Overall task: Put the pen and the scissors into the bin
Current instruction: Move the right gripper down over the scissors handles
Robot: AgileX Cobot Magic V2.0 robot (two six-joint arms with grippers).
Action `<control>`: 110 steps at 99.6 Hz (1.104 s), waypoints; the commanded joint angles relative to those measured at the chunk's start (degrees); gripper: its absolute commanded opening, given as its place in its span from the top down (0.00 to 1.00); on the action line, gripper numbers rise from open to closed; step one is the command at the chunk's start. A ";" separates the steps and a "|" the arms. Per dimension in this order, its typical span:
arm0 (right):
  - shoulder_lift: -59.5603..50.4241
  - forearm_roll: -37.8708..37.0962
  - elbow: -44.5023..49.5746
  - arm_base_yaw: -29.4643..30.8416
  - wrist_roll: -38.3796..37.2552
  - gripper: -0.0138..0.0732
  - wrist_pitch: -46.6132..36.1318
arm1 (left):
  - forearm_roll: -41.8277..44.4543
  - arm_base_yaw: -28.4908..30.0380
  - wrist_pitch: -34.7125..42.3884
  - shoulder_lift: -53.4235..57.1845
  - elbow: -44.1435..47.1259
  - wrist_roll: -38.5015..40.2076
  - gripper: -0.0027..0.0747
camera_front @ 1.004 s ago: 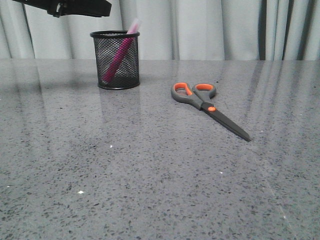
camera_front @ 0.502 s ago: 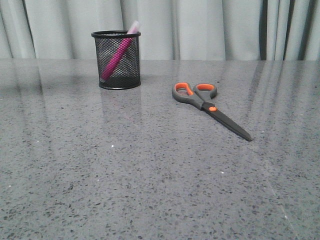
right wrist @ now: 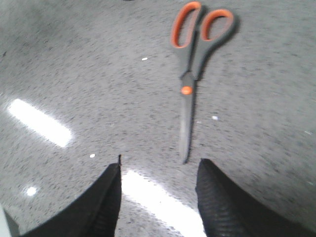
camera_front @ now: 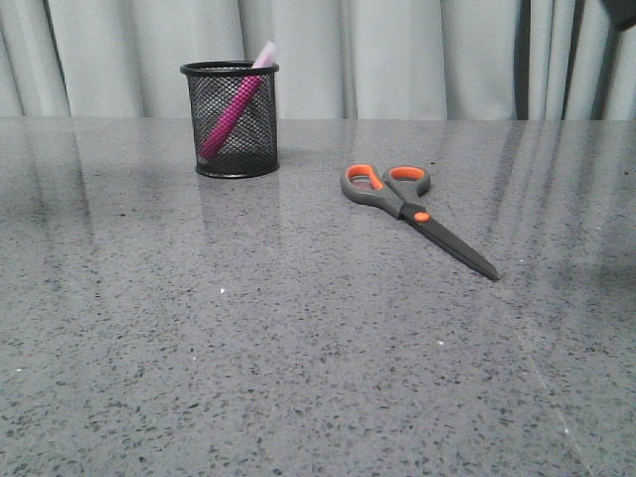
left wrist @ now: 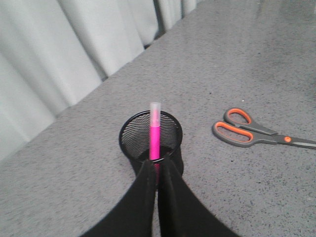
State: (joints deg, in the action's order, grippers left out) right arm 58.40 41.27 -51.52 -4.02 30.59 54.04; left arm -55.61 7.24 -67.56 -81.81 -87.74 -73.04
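The black mesh bin (camera_front: 230,124) stands at the back left of the table. The pink pen (camera_front: 231,107) leans inside it, its whitish cap above the rim. The scissors (camera_front: 409,204) lie flat to the right of the bin, blades closed, handles towards the back. In the left wrist view my left gripper (left wrist: 158,165) is shut and empty, above the near side of the bin (left wrist: 136,136), with the pen (left wrist: 155,136) and scissors (left wrist: 252,136) in sight. My right gripper (right wrist: 160,170) is open above the table, just short of the blade tip of the scissors (right wrist: 190,74).
The grey speckled table (camera_front: 248,338) runs back to a pale curtain (camera_front: 397,60). A dark bit of my right arm (camera_front: 624,10) shows at the top right corner of the front view.
The dark left arm at the top left of the front view has gone out of frame. A dark bit of the right arm has come in at the top right. Pen, bin and scissors have not moved.
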 commanded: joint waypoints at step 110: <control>31.82 -17.29 -25.97 -11.50 -10.33 0.48 -0.95 | -20.41 -0.33 28.69 41.92 48.26 -10.99 0.99</control>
State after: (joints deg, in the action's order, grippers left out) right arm 92.01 24.83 -75.08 -15.50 22.06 54.25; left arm -72.02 7.24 -40.70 -42.23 -38.43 -83.76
